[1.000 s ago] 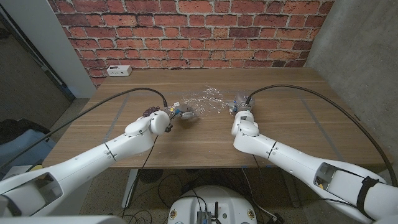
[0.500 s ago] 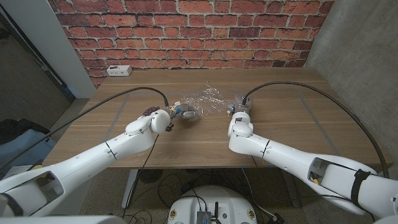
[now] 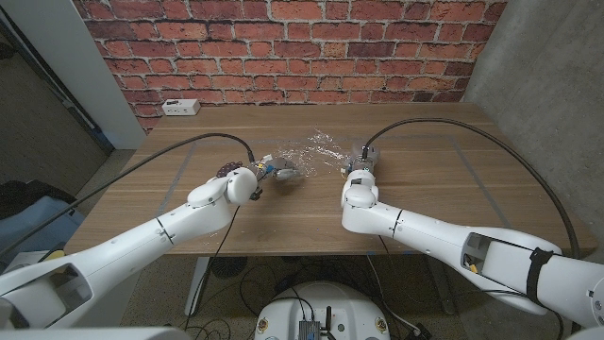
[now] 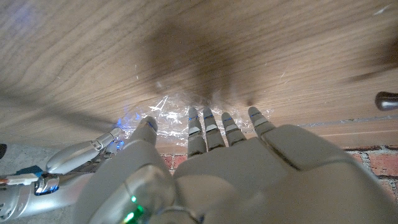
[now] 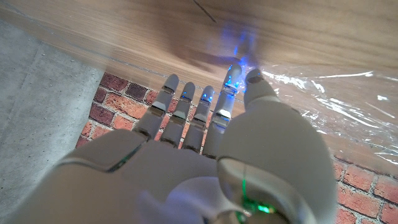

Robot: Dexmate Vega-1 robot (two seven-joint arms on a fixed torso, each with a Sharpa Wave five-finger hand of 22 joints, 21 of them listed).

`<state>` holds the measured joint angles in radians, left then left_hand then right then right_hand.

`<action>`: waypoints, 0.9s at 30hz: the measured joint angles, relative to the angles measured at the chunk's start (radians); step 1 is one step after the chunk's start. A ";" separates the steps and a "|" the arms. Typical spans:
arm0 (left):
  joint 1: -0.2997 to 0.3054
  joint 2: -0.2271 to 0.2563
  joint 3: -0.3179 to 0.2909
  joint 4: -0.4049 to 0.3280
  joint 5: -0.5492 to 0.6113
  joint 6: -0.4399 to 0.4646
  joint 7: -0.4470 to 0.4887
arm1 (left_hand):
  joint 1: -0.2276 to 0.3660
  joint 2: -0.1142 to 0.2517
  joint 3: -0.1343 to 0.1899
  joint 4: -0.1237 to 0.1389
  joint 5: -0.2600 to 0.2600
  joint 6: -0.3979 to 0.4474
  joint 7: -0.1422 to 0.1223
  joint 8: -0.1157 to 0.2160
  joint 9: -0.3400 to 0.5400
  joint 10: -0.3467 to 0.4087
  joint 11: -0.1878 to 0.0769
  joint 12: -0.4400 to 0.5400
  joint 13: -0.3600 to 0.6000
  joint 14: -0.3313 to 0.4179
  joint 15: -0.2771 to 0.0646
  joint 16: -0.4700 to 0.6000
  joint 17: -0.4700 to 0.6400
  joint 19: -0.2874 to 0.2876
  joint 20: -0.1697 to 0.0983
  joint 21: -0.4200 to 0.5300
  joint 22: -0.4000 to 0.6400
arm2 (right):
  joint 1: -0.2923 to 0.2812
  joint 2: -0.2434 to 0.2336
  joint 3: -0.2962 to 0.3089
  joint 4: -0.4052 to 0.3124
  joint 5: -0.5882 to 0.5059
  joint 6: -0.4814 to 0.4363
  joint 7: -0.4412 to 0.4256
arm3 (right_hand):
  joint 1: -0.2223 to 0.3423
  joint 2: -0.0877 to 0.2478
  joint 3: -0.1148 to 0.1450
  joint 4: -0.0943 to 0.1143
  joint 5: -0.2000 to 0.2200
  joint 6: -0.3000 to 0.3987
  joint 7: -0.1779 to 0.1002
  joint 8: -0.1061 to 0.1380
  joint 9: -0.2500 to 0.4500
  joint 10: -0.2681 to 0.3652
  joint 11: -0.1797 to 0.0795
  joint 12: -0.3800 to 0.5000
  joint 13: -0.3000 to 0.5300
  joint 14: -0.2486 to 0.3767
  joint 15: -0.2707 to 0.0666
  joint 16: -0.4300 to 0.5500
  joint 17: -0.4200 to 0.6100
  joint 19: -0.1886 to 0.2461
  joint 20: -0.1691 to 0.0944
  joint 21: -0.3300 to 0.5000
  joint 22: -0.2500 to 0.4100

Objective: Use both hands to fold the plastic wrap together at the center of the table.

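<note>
Since a second ago the right robot hand (image 3: 360,166) has slid inward toward the table's (image 3: 425,203) centre, bunching the plastic wrap (image 3: 317,151), while the left robot hand (image 3: 267,171) has stayed put. The wrap lies crumpled between the two hands, its long axis running side to side, one end at each hand. Only the right hand may be pinching its end, though the grip is hard to make out. The left robot hand looks nearer the wrap's middle.

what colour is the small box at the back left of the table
White, with dark sockets on top; the power strip shows best in the head view.
</note>
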<state>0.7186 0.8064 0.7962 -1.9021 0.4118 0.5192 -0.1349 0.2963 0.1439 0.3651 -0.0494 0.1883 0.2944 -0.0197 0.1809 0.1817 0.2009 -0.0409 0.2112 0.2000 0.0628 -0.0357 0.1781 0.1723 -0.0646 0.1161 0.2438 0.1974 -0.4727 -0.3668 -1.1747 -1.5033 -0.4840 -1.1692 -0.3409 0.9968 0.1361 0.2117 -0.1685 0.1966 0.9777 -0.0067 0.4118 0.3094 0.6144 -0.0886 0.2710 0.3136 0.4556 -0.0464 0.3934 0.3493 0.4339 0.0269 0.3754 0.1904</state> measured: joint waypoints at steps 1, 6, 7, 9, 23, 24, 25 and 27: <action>0.000 0.000 0.000 0.000 0.000 0.000 0.001 | 0.000 0.000 0.000 0.000 0.000 0.000 0.000 0.000 0.000 0.000 0.000 0.000 0.000 0.000 0.000 0.000 0.000 0.000 0.000 0.000 0.000 | -0.002 0.000 0.002 0.000 0.000 0.000 0.000 | 0.005 0.005 0.001 0.001 -0.003 0.001 0.001 0.003 0.003 0.006 -0.005 0.003 0.000 0.001 0.000 0.006 0.001 0.004 -0.004 0.005 0.000; 0.013 0.006 -0.008 -0.012 -0.003 0.000 0.005 | 0.000 0.000 0.000 0.000 0.000 -0.004 -0.004 0.000 0.000 0.000 0.000 0.000 0.000 0.000 0.000 0.000 0.000 0.000 0.000 0.000 0.000 | -0.028 0.001 0.027 -0.002 0.010 0.054 -0.079 | 0.022 0.022 0.010 0.002 -0.008 0.001 0.001 0.014 0.013 0.032 -0.012 0.009 0.005 0.026 0.000 0.018 0.008 0.006 -0.013 0.008 0.000; 0.015 0.007 -0.009 -0.013 -0.003 0.000 0.006 | 0.000 0.000 0.000 0.000 0.000 -0.005 -0.005 0.000 0.000 0.000 0.000 0.000 0.000 0.000 0.000 0.000 0.000 0.000 0.000 0.000 0.000 | -0.037 0.001 0.034 -0.002 0.011 0.068 -0.096 | 0.022 0.022 0.011 0.003 -0.008 0.001 0.001 0.016 0.016 0.038 -0.011 0.014 0.005 0.032 0.000 0.023 0.011 0.006 -0.013 0.008 0.000; 0.016 0.008 -0.010 -0.015 -0.005 0.000 0.007 | -0.004 -0.004 0.000 0.000 0.000 -0.005 -0.005 0.000 0.000 0.000 0.000 0.000 0.000 0.000 0.000 0.000 0.000 0.000 0.000 0.000 0.000 | -0.045 0.001 0.042 -0.003 0.011 0.081 -0.111 | 0.022 0.022 0.014 0.006 -0.008 0.001 0.001 0.018 0.018 0.041 -0.008 0.014 0.007 0.038 -0.002 0.029 0.011 0.009 -0.016 0.008 0.000; 0.030 0.014 -0.020 -0.027 -0.014 0.004 0.015 | -0.004 -0.004 0.004 0.004 0.000 -0.005 -0.005 0.000 -0.005 0.000 0.000 0.000 0.000 0.000 0.000 0.000 0.000 0.000 0.000 0.000 0.000 | -0.104 -0.013 0.076 0.002 -0.046 0.266 -0.257 | 0.046 0.019 0.014 0.006 -0.012 0.007 0.007 0.036 0.032 0.063 -0.018 0.022 0.014 0.075 -0.004 0.051 0.024 0.022 -0.029 0.015 0.003; 0.030 0.014 -0.020 -0.027 -0.014 0.004 0.015 | -0.004 -0.004 0.004 0.004 0.000 -0.005 -0.005 0.000 -0.005 0.000 0.000 0.000 0.000 0.000 0.000 0.000 0.000 0.000 0.000 0.000 0.000 | -0.106 -0.013 0.077 0.003 -0.048 0.268 -0.259 | 0.046 0.019 0.014 0.006 -0.012 0.007 0.007 0.036 0.032 0.063 -0.018 0.022 0.014 0.075 -0.004 0.051 0.024 0.022 -0.029 0.015 0.003; 0.030 0.014 -0.020 -0.027 -0.015 0.005 0.016 | -0.004 -0.004 0.004 0.004 0.000 -0.005 -0.005 0.000 -0.005 0.000 0.000 0.000 0.000 0.000 0.000 0.000 0.000 0.000 0.000 0.000 0.000 | -0.112 -0.014 0.081 0.007 -0.055 0.281 -0.271 | 0.046 0.019 0.014 0.006 -0.014 0.007 0.007 0.036 0.032 0.063 -0.018 0.022 0.014 0.075 -0.004 0.051 0.024 0.022 -0.029 0.015 0.003; 0.031 0.014 -0.021 -0.027 -0.016 0.005 0.016 | -0.004 -0.004 0.004 0.004 0.000 -0.005 -0.005 0.000 -0.005 0.000 0.000 0.000 0.000 0.000 0.000 0.000 0.000 0.000 0.000 0.000 0.000 | -0.119 -0.013 0.087 0.013 -0.065 0.296 -0.285 | 0.046 0.019 0.014 0.006 -0.016 0.007 0.007 0.036 0.032 0.065 -0.021 0.022 0.018 0.077 -0.002 0.051 0.026 0.022 -0.029 0.015 0.003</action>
<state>0.7493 0.8208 0.7756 -1.9287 0.3961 0.5237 -0.1191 0.2923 0.1399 0.3691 -0.0454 0.1884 0.2890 -0.0250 0.1809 0.1766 0.2009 -0.0409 0.2112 0.2000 0.0628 -0.0356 0.1781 0.1724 -0.0646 0.1160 0.2439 0.1974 -0.5916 -0.3801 -1.0881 -1.4907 -0.5491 -0.8729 -0.6263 1.0427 0.1556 0.2253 -0.1625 0.1809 0.9843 0.0000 0.4483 0.3417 0.6798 -0.1095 0.2933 0.3316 0.5329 -0.0481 0.4445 0.3755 0.4558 -0.0020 0.3901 0.1933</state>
